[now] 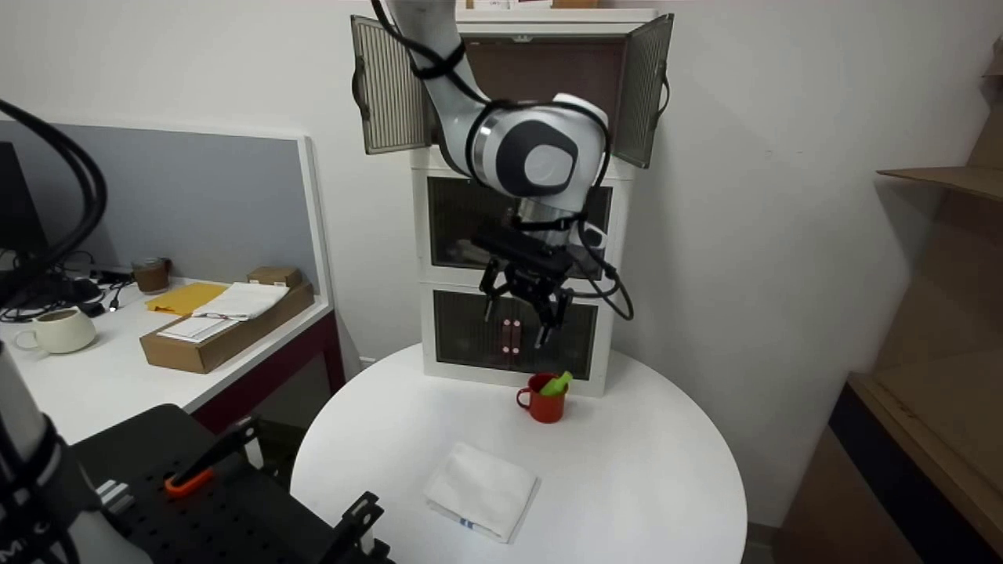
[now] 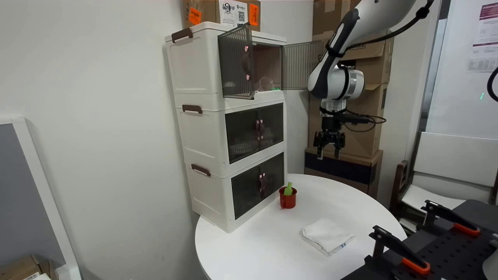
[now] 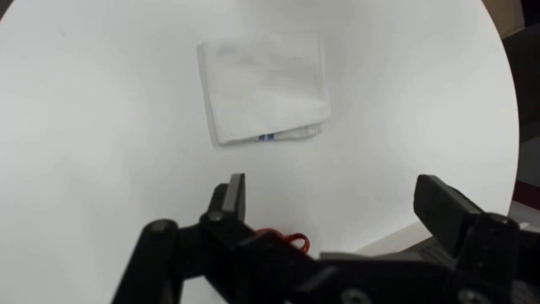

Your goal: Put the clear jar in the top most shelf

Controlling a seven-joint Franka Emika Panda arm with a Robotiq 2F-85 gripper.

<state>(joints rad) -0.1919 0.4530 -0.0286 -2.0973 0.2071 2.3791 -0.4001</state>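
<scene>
The top most shelf [image 1: 548, 70] of the white cabinet has both doors swung open; it also shows in an exterior view [image 2: 268, 58]. A transparent round thing, which looks like the clear jar [image 2: 265, 83], is inside this shelf near its front edge, partly behind an open door; whether it is upright or tilted I cannot tell. It is hidden or out of view elsewhere. My gripper [image 1: 515, 325] is open and empty, pointing down in front of the cabinet above the table, well below the top shelf and apart from the jar. Its spread fingers also show in an exterior view [image 2: 328, 154] and the wrist view [image 3: 332, 181].
A red mug [image 1: 546, 403] with a green item stands at the cabinet's foot. A folded white cloth [image 3: 265, 88] lies on the round white table [image 2: 249, 252]. The open doors [image 1: 646, 90] stick out beside the arm. Brown boxes [image 2: 346, 132] stand behind the arm.
</scene>
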